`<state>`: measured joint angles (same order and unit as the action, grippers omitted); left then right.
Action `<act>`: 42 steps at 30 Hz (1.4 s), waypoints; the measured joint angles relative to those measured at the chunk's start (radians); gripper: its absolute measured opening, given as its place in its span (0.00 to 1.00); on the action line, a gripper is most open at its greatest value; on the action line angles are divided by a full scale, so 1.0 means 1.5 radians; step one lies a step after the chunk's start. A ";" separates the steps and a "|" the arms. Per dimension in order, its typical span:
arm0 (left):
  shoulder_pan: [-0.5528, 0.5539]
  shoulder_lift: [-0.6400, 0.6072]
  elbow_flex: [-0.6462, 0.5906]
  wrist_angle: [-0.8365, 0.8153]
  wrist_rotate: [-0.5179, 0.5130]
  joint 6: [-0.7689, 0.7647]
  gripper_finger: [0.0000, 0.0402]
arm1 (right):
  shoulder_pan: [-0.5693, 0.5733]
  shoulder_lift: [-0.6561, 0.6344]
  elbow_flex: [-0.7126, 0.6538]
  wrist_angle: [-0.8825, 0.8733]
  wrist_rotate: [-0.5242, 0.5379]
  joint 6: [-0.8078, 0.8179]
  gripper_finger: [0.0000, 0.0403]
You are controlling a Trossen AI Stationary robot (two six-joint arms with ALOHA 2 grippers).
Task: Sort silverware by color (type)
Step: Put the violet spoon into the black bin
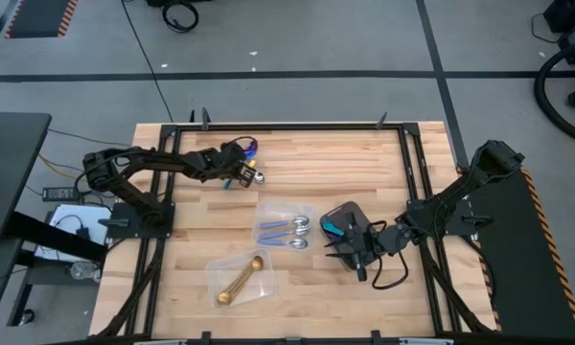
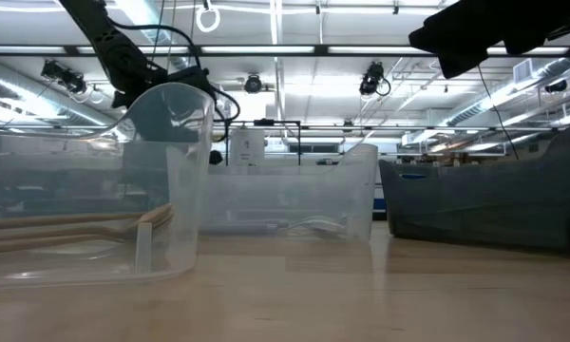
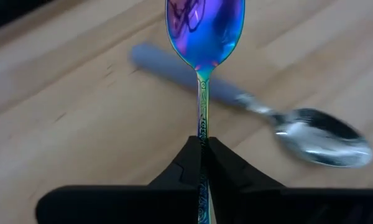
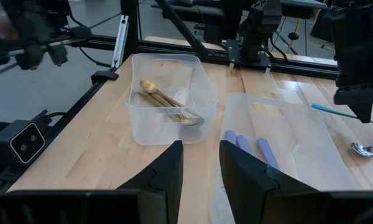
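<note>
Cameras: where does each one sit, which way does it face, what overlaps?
High: overhead, straight down on the table; both arms show.
Low: table height, level through the clear containers; arms enter from above.
Left wrist: past the left gripper, jaws shut on the iridescent spoon, above a silver spoon.
Right wrist: past the right gripper, jaws apart and empty, towards the gold silverware container.
Shared: the high and left wrist views both show the iridescent spoon.

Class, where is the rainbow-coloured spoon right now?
The rainbow spoon is gripped by its handle in the left gripper, above the table's far left part, over a silver spoon lying on the wood.
</note>
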<state>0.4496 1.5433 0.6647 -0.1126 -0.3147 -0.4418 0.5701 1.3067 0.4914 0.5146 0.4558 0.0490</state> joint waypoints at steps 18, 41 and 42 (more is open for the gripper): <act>-0.143 0.000 0.145 -0.102 -0.032 0.163 0.05 | -0.030 -0.045 0.000 -0.111 0.099 0.181 0.28; -0.276 0.001 0.265 -0.163 0.043 0.353 0.04 | -0.210 -0.069 0.158 -0.375 -0.017 0.121 0.28; -0.283 0.001 0.265 -0.161 0.032 0.388 0.04 | -0.231 -0.068 0.168 -0.381 -0.051 0.130 0.29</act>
<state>0.0255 1.5452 1.0622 -0.3539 -0.2660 0.1400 0.2235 1.2045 0.7433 -0.0573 0.3796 0.2447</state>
